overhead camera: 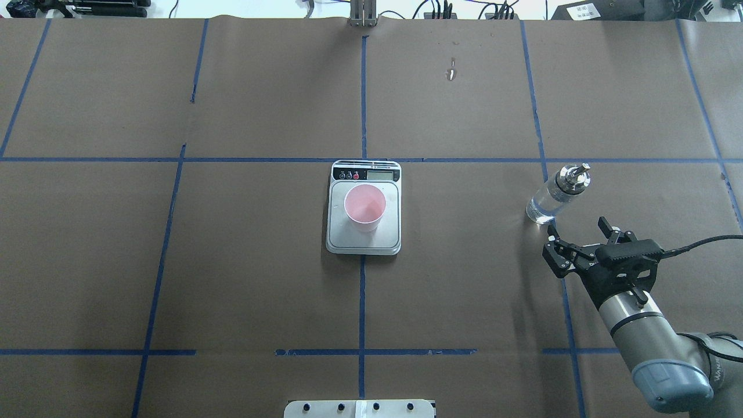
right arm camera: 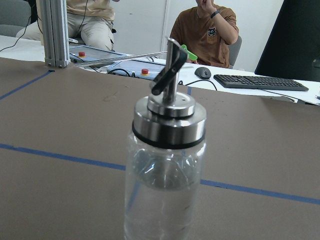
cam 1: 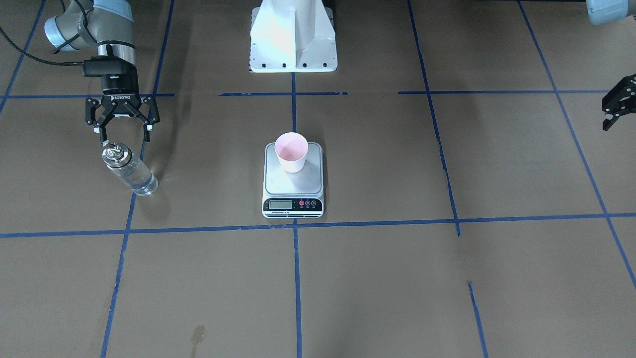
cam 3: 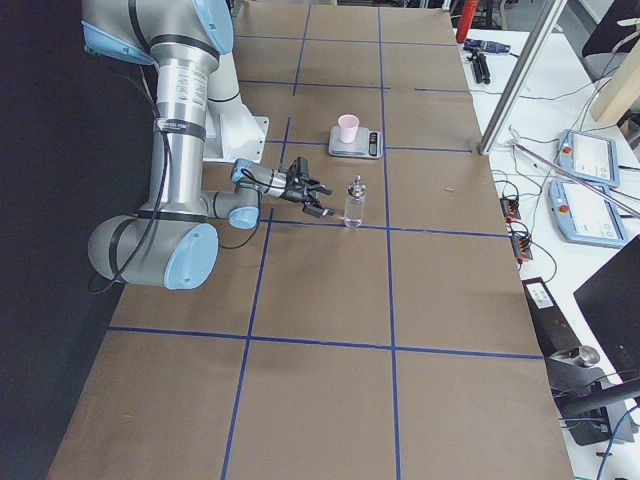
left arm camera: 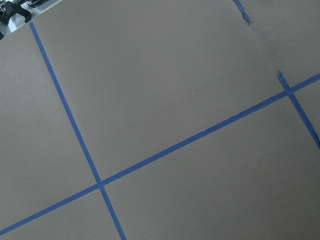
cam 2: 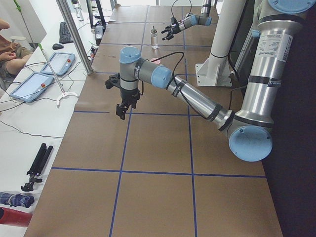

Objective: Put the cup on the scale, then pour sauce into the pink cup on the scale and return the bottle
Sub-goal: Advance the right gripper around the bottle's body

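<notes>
One step down: your cup sits on the scale. Right gripper hangs spread wide just beside the upright bottle, not gripping it, so I'd say you close around the glass next.

The cup is pale pink, the scale steel-grey, the table brown with blue gridlines.

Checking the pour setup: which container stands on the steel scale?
The pale pink cup; the clear glass bottle with metal spout stands on the brown table.
</notes>
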Motion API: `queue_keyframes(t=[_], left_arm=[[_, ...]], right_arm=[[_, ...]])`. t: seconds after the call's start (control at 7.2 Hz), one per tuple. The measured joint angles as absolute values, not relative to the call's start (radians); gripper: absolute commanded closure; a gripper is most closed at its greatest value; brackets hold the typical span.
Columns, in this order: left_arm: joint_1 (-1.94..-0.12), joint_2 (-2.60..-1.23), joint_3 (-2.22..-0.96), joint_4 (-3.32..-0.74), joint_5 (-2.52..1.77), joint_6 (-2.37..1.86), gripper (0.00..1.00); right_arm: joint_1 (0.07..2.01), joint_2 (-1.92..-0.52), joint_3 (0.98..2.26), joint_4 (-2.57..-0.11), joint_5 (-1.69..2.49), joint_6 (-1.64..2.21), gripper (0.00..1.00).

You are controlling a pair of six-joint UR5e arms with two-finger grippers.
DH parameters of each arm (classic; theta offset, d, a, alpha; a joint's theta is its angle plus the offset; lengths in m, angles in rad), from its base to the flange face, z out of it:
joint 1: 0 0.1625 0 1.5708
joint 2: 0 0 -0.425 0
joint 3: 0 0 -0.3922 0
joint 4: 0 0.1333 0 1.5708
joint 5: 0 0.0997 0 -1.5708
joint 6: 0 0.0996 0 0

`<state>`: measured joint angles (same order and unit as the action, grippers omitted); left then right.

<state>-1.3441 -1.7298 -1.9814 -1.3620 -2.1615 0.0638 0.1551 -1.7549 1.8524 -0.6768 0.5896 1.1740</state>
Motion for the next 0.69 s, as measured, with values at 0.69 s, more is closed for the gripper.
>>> queue_keyframes(t=[0.69], left_arm=[[-1.344,-1.729,-1.974,-1.396,-2.16,0.06,0.0]], right_arm=[[0.204,-1.669,1.764,-0.676,0.599,1.169,0.0]])
